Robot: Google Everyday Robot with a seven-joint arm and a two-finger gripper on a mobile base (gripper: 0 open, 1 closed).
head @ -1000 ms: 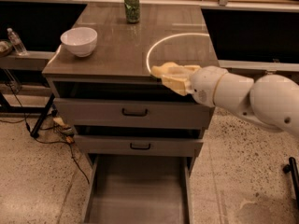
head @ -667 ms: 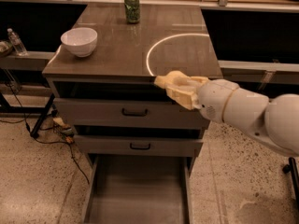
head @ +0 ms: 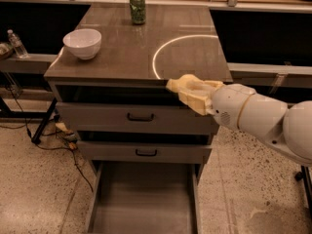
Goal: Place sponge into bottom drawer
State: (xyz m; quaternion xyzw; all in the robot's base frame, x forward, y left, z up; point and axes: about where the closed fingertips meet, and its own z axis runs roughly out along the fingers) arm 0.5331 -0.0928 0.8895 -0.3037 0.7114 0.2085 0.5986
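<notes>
My gripper [head: 194, 97] hangs at the cabinet's front right, level with the tabletop's front edge and before the top drawer. It is shut on the sponge [head: 179, 85], a pale-yellow block that blends with the yellowish fingers [head: 201, 104]. The white arm reaches in from the right. The bottom drawer [head: 141, 199] is pulled out below, a wide grey tray with a bare floor. The gripper and sponge are well above it, over its right part.
A white bowl [head: 82, 43] stands at the tabletop's left and a green can [head: 138, 7] at its back. The two upper drawers [head: 140, 117] with black handles are slightly pulled out. Cables [head: 66, 135] lie on the floor at the left.
The gripper with the sponge has moved slightly forward and to the right, still at the tabletop's front edge.
</notes>
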